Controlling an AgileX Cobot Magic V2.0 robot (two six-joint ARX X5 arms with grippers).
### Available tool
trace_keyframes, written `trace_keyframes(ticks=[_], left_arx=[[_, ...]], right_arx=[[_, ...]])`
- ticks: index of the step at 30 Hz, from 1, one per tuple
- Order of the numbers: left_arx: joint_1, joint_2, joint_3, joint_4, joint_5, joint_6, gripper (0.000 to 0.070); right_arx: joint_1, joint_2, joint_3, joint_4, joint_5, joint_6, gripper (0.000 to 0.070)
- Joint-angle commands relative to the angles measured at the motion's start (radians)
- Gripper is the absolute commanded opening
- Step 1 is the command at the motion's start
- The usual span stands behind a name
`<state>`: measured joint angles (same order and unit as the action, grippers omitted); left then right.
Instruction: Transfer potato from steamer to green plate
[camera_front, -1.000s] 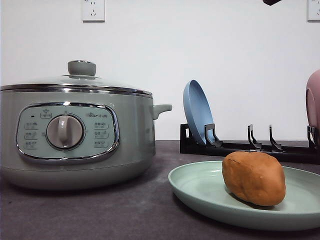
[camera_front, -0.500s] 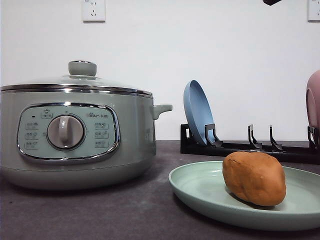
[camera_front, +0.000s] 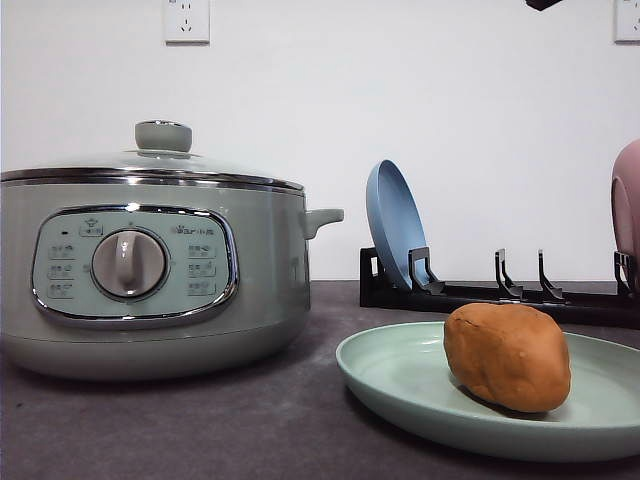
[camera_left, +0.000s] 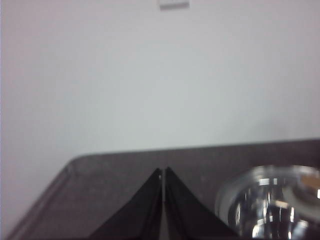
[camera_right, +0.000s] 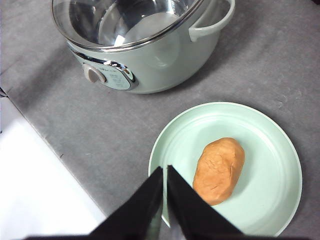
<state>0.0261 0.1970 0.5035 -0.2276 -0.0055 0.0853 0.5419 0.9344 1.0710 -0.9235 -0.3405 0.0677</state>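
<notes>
Orange-brown lumpy potato (camera_front: 508, 357) is lying on the pale mint-green round plate (camera_front: 400, 385), right of the sage-green lidded steamer (camera_front: 150, 265). Left tool (camera_left: 163, 172) and right tool (camera_right: 164, 171) are both closed, empty.

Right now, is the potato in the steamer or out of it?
Out. The potato lies on the green plate, beside the lidded steamer.

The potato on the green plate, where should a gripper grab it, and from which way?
Probably from above, pinching the potato across its narrow middle. It lies flat on its long side on the green plate, lumpy and oval, so its short width should fit between the fingers better than its length. The plate's raised rim would likely get in the way of coming in from the side.
</notes>
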Motion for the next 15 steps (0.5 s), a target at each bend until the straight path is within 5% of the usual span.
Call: trace_keyframes(ticks=[1,15], left_arx=[[0.003,-0.034,-0.037,0.019,-0.004,-0.02,0.0],[0.002,-0.194,-0.338,0.012,-0.004,-0.109,0.0]], right_arx=[[0.005,0.004,0.018,0.01,0.0,-0.001,0.0],[0.005,0.004,0.018,0.01,0.0,-0.001,0.0]])
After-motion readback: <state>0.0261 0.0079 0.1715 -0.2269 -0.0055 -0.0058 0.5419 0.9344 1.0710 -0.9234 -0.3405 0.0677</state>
